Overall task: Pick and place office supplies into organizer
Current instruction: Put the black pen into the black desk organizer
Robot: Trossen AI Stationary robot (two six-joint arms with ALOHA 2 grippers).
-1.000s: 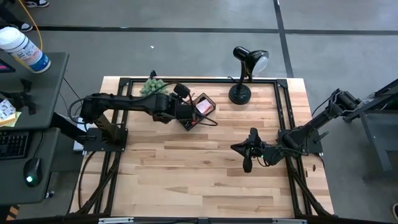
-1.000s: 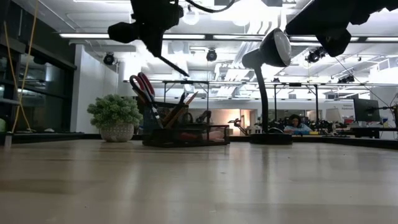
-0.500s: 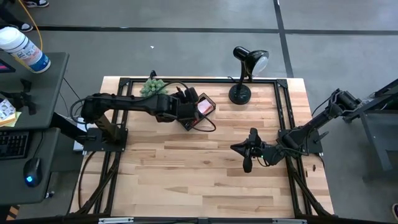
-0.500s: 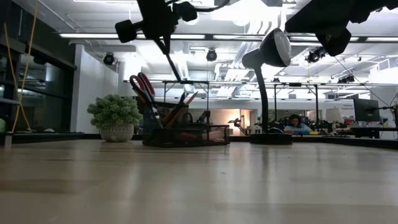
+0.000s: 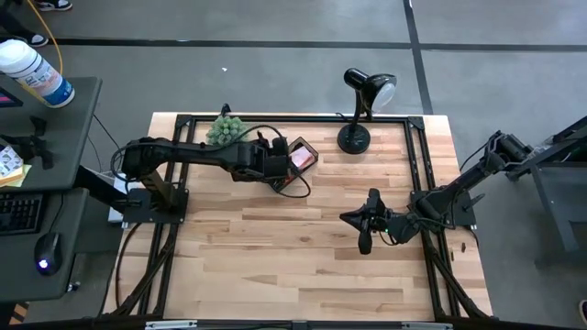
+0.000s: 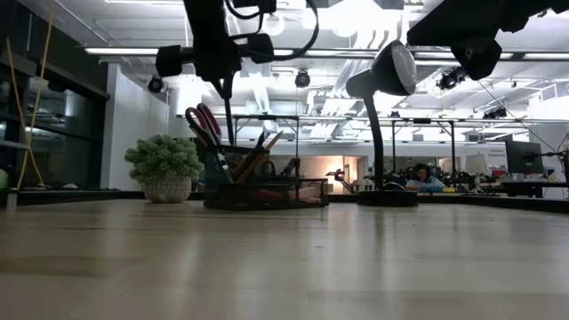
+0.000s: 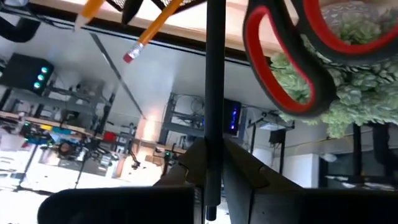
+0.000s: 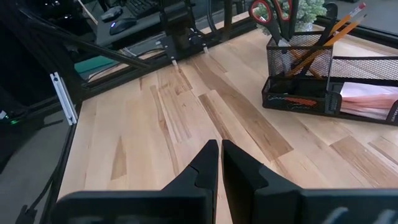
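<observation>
1. While the left gripper [image 5: 272,163] hovers over the organizer [image 5: 295,163] at the table's twelve o'clock, a black pen [image 7: 214,93] is clamped upright in it.
2. The right gripper [image 5: 363,223] is kept closed, empty, at four o'clock.

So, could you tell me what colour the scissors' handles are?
Black, with red inner rims; the scissors show best in the left wrist view.
</observation>
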